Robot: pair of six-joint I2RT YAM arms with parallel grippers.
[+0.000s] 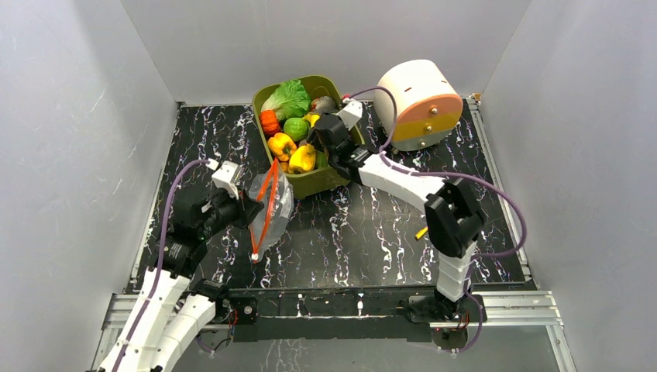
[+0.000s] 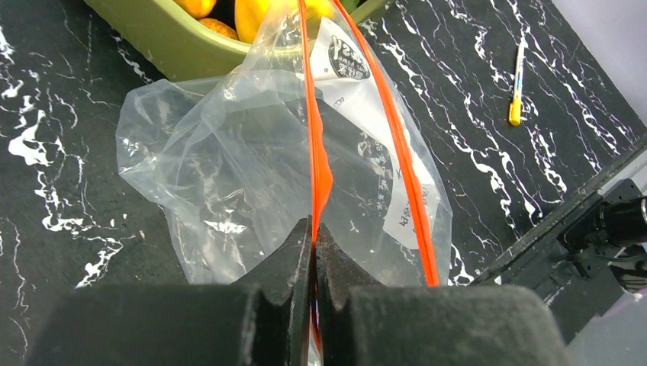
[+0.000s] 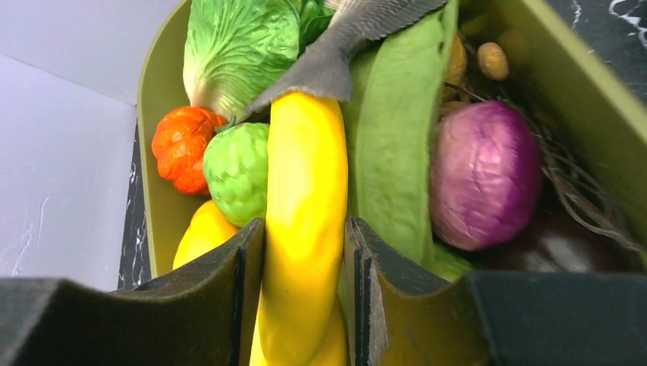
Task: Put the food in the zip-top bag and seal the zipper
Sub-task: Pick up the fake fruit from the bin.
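The zip-top bag (image 2: 229, 152) hangs crinkled over the black table, just in front of the olive-green tub (image 1: 325, 182). My left gripper (image 2: 313, 229) is shut on one side of the red-orange zipper (image 2: 309, 114), and the other side of the strip (image 2: 404, 168) stands apart, so the mouth gapes. The food lies in the tub: a yellow banana (image 3: 305, 191), a long green piece (image 3: 393, 130), a purple onion (image 3: 484, 175), an orange piece (image 3: 181, 149) and a yellow pepper (image 3: 202, 232). My right gripper (image 3: 305, 236) reaches into the tub, both pads pressed against the banana.
A white and orange drum (image 1: 418, 105) lies at the back right, close to the tub. A small yellow stick (image 1: 421, 232) rests on the table near the right arm's elbow. Grey walls close in the table on three sides.
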